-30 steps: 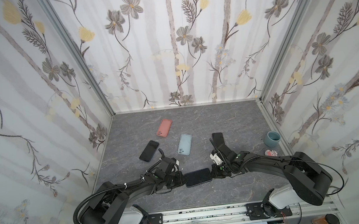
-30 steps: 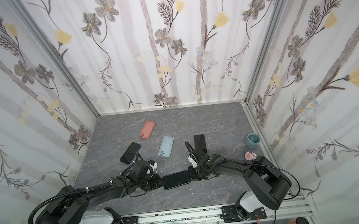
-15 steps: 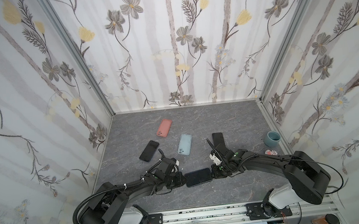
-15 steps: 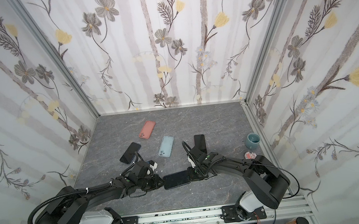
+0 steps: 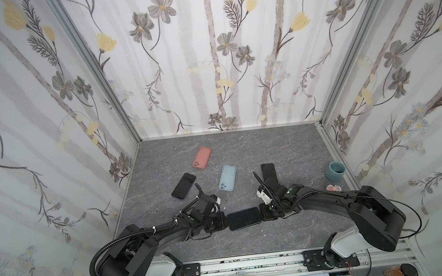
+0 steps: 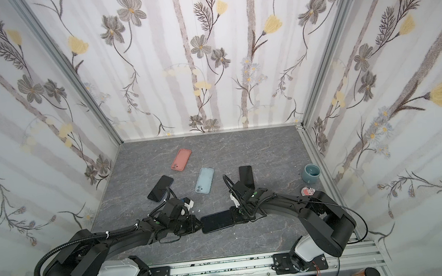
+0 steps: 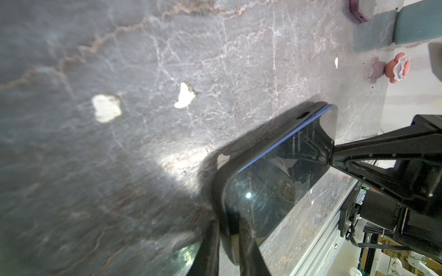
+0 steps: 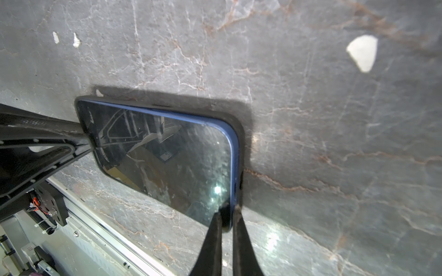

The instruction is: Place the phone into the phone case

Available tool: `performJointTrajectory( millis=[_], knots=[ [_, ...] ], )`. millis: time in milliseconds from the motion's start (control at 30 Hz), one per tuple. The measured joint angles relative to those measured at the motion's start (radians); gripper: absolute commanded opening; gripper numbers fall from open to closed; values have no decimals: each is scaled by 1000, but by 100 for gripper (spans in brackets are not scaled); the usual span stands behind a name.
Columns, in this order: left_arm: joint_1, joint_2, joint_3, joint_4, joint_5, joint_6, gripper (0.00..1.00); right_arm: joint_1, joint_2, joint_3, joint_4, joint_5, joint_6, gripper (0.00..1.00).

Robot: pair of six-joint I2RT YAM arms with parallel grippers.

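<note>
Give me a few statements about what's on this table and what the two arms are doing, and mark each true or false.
1. The left gripper and right gripper work at opposite ends of one dark phone. True.
2. The pink case lies nearest the robot's base. False: the pink case lies farthest back, toward the rear wall.
3. That phone has a blue rim, with a black case around it. True.
4. The teal cup stands by the left wall. False: the teal cup stands by the right wall.
5. A gripper holds the light blue case. False: the light blue case lies untouched on the table, behind both grippers.
</note>
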Motion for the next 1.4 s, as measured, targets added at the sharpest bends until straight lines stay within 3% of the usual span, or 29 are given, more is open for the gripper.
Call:
performJointTrajectory(
  millis=[500,867,1167,1400],
  knots=[
    [1,7,3,-5,5,0,17,18,47,25,-21,39,-18,8],
    [8,-36,28,-77,-32,8,23,34,10,205,-154,129,-26,24],
    [40,-77,59,-150,-78,9,34,35,49,265,-162,143,-45,17],
    [50,-78,59,-145,-60,11,35,35,119,267,-151,144,-64,12]
  ],
)
